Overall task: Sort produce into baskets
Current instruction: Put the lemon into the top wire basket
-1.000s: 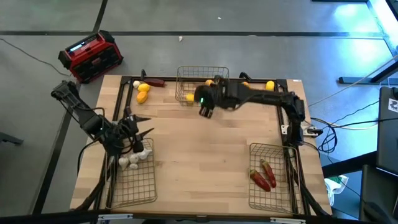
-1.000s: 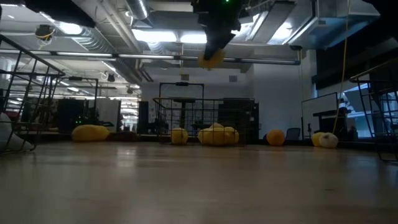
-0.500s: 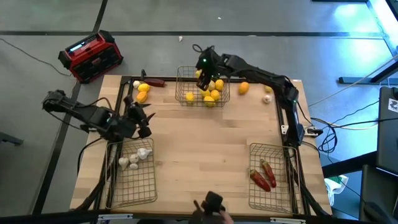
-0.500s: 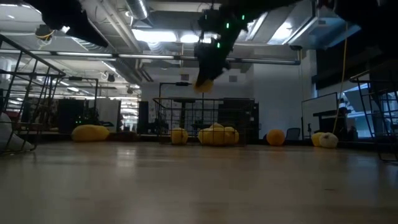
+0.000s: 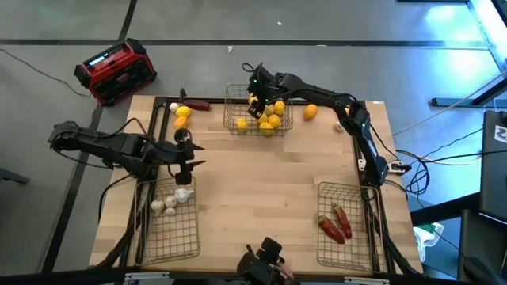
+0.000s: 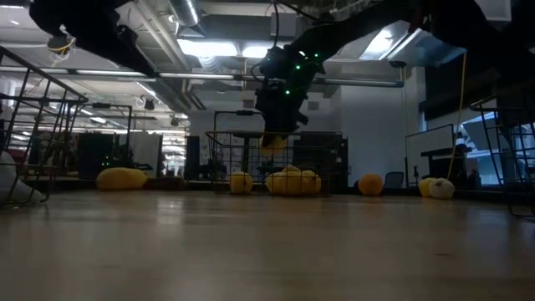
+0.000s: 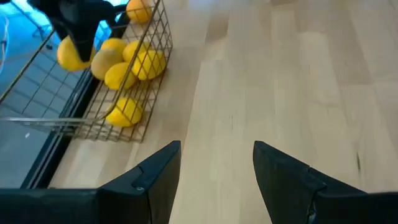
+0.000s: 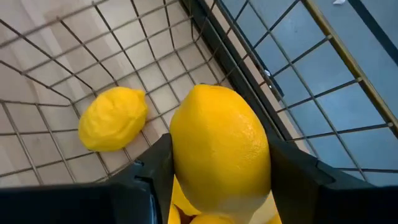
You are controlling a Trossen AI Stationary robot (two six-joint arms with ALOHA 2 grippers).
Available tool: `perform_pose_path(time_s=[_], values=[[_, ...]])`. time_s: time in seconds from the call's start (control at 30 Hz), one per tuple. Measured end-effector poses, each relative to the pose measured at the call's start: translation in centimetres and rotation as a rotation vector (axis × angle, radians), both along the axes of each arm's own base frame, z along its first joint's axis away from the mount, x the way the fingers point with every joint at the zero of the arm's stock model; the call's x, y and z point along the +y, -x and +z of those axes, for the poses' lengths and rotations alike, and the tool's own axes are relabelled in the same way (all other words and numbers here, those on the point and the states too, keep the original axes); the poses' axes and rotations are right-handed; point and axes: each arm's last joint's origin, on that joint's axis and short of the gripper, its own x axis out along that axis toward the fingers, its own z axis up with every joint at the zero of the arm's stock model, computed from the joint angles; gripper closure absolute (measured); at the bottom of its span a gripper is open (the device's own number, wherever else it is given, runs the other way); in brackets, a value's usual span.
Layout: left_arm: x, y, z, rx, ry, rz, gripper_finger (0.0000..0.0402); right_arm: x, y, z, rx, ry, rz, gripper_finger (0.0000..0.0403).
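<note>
My right gripper (image 5: pixel 255 100) hangs over the far wire basket (image 5: pixel 238 127), shut on a yellow lemon (image 8: pixel 219 149). In the low view the lemon (image 6: pixel 272 142) is level with the basket's top rim. Several yellow fruits (image 5: pixel 272 121) lie in that basket. My left gripper (image 7: pixel 216 168) is open over bare table just beyond the left basket (image 5: pixel 170 229), which holds white garlic bulbs (image 5: pixel 176 198). The right basket (image 5: pixel 348 237) holds red chilies (image 5: pixel 336 222). My right gripper pinches the lemon between its two fingers, one on each of its sides (image 8: pixel 180 155). The fingers slant down from above. The lemon hangs clear above the fruits on the basket floor, its tip pointing away from the gripper.
Loose pieces lie along the far edge: yellow fruits (image 5: pixel 182 117), a dark red chili (image 5: pixel 198 104), an orange fruit (image 5: pixel 310 112) and a garlic bulb (image 5: pixel 341 125). A red-and-black box (image 5: pixel 116 71) stands on the floor. A dark object (image 5: pixel 265 265) shows at the near edge.
My right gripper has carried the lemon toward the far edge, from beside the far basket to over it, and has sunk to the rim's height. My left gripper has moved a little toward the table's middle, sunk slightly and has turned.
</note>
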Motion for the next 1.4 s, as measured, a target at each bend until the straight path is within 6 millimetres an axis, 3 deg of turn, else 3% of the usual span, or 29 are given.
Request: perform_pose_path(time_s=[0.2,0.4,0.7,0.83,1.23,1.4], values=[[0.4,-0.5,-1.2,-0.044,-0.009,0.020,0.0204,0.0,-0.1,0.0,-0.012,-0.008,-0.019,0.0206],[0.6,-0.8,-1.0,-0.080,-0.015,0.022,0.0204,0.0,0.0,0.0,-0.010,-0.010,-0.019,0.0201],[0.6,-0.8,-0.9,-0.078,-0.027,0.013,0.0204,0.0,0.0,0.0,-0.017,-0.021,-0.035,0.0111],[0.6,-0.8,-0.9,-0.083,-0.015,0.022,0.0204,0.2,-0.2,0.2,-0.037,-0.040,-0.047,0.0097],[0.6,-0.8,-0.9,-0.092,0.010,0.040,0.0204,2.5,4.1,7.1,0.056,0.106,-0.145,0.0121],[0.6,-0.8,-0.9,-0.092,0.010,0.040,0.0204,3.0,6.1,7.6,0.189,0.100,-0.192,0.0123]])
